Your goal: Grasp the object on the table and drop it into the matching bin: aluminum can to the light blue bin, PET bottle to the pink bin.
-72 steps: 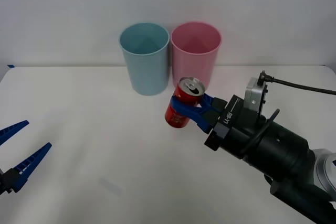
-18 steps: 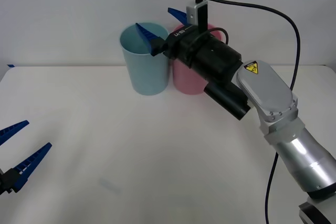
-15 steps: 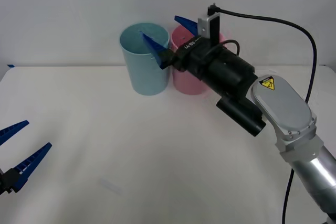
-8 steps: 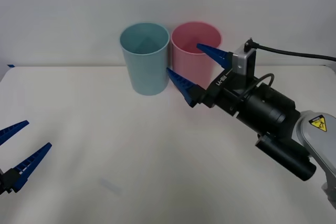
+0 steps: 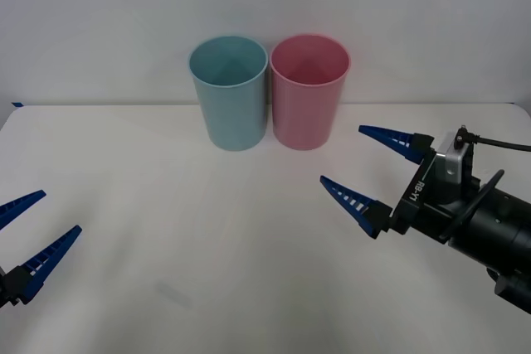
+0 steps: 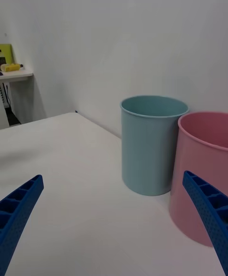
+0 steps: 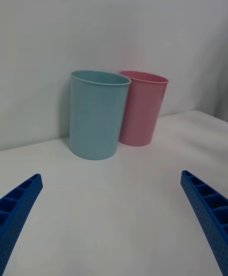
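Item: desk (image 5: 166, 230), white, with two bins at its far side. We list the light blue bin (image 5: 228, 93) touching or just beside the pink bin (image 5: 309, 91), both upright.

Item: right claw (image 5: 369, 170), spread wide, holding nothing, above the desk near the pink bin.

Item: left claw (image 5: 29, 230), spread wide, holding nothing, parked at the desk's near left edge.

Item: can. We find none on the desk or in either claw; neither bin's inside can be read.

Status: we judge the drop likely done, with nothing left to grasp.
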`<action>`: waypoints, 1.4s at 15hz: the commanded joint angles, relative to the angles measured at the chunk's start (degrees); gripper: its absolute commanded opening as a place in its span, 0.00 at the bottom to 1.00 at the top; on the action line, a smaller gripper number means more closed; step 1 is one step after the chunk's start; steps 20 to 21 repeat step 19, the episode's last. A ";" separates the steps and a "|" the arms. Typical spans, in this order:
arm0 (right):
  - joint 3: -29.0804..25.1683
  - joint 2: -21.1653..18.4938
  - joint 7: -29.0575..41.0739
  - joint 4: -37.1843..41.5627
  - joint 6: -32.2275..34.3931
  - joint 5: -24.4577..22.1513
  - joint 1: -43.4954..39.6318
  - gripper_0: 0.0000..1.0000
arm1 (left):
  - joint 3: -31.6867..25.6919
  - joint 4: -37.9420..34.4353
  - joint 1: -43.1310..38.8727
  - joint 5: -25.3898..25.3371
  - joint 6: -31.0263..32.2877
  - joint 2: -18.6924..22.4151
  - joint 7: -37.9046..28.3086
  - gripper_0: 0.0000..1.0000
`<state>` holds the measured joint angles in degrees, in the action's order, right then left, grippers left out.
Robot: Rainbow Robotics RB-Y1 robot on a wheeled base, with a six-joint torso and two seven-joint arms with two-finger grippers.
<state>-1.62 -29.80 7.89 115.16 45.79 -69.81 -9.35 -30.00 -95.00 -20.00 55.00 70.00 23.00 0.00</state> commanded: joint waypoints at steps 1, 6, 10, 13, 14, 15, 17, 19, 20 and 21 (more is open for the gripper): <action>-5.41 0.00 -4.46 -0.02 5.27 1.96 -5.59 1.00 | 0.00 0.00 0.00 0.00 0.00 0.00 0.00 1.00; -14.91 0.09 -6.84 -0.28 12.39 5.12 -15.17 1.00 | 0.00 0.00 0.00 0.00 0.00 0.00 0.00 1.00; -19.48 0.18 -6.84 -0.28 13.54 6.79 -20.44 1.00 | 0.00 0.00 0.00 0.00 0.00 0.00 0.00 1.00; -20.44 0.18 -6.75 -0.28 13.98 8.20 -22.29 1.00 | 0.00 0.00 0.00 0.00 0.00 0.00 0.00 1.00; -20.71 0.09 -6.84 -0.20 14.15 8.20 -22.55 1.00 | 0.00 0.00 0.00 0.00 0.00 0.00 0.00 1.00; -20.97 0.09 -6.66 -0.28 14.15 8.20 -22.73 1.00 | 0.00 0.00 0.00 0.00 0.00 0.00 0.00 1.00; -21.06 0.18 -6.57 -0.20 14.15 8.20 -22.90 1.00 | 0.00 0.00 0.00 0.00 0.00 0.00 0.00 1.00; -21.06 0.18 -6.57 -0.20 14.15 8.20 -22.90 1.00 | 0.00 0.00 0.00 0.00 0.00 0.00 0.00 1.00; -21.06 0.18 -6.57 -0.20 14.15 8.20 -22.90 1.00 | 0.00 0.00 0.00 0.00 0.00 0.00 0.00 1.00; -21.06 0.18 -6.57 -0.20 14.15 8.20 -22.90 1.00 | 0.00 0.00 0.00 0.00 0.00 0.00 0.00 1.00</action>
